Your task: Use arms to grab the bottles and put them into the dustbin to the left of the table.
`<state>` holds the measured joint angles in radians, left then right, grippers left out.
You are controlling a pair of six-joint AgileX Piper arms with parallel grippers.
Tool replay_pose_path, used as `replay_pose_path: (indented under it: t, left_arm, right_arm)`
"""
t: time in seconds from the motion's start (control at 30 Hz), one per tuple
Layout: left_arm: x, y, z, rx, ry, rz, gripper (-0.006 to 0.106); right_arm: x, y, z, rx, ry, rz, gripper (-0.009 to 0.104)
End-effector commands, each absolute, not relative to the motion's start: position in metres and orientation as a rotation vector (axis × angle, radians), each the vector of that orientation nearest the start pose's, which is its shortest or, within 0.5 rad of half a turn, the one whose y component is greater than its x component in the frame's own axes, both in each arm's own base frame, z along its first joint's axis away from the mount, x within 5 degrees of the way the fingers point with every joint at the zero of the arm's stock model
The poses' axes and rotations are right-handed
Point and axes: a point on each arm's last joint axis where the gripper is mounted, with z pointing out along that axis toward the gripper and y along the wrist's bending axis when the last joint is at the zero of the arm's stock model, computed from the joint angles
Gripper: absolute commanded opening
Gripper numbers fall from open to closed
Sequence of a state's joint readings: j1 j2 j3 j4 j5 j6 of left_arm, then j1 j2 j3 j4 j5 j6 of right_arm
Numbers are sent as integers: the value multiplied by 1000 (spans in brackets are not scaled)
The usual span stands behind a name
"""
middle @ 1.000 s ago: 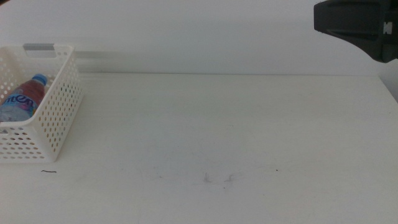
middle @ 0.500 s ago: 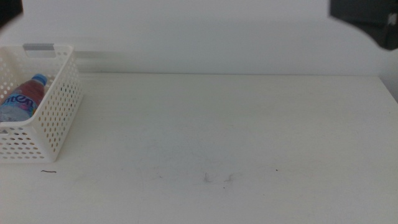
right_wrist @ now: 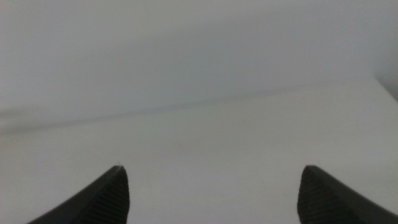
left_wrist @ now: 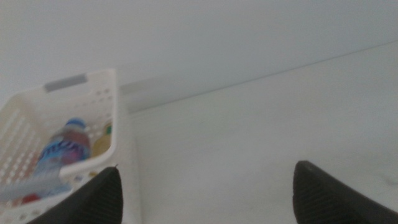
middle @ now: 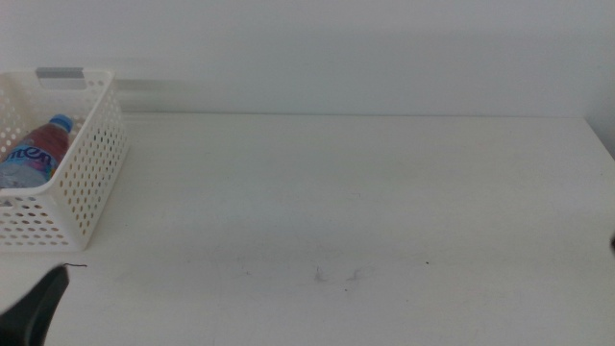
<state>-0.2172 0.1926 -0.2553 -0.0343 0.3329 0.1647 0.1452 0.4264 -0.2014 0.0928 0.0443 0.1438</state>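
Note:
The white perforated dustbin (middle: 91,173) stands at the table's left edge. A blue-capped, blue-labelled water bottle (middle: 34,154) lies inside it. In the left wrist view the dustbin (left_wrist: 114,118) shows the same bottle (left_wrist: 65,146), with a yellow bit of another bottle (left_wrist: 101,144) beside it. My left gripper (left_wrist: 208,167) is open and empty over the bare table to the right of the dustbin. A dark part of the left arm (middle: 38,303) shows at the bottom-left corner of the middle view. My right gripper (right_wrist: 214,167) is open and empty above the white table (right_wrist: 205,137).
A grey handle bar (middle: 60,73) runs along the dustbin's far rim. The white tabletop (middle: 346,192) carries only faint dark marks (middle: 336,276) near the front. A pale wall stands behind the table's far edge.
The dark block of the right arm at the top right has left the middle view. A dark part of the left arm has come in at the bottom-left corner.

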Motion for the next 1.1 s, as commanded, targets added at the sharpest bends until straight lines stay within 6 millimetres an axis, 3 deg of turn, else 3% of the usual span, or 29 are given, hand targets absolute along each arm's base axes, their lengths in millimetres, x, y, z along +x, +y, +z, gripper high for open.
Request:
replay_pose_path:
  t: [0.0,0.17,0.3,1.07]
  left_arm:
    - [58,-12,240,269,1701,-56,93]
    - [51,-6,211,181,1700,13,93]
    - [55,-5,192,102,1717,-15,93]
    - [55,-5,189,68,1752,-46,93]
  right_arm:
    - [86,11,226,63,1743,245,90]
    - [68,8,199,19,1709,191,90]
    - [63,6,201,15,1650,167,90]
    - [56,5,201,-9,1619,131,90]
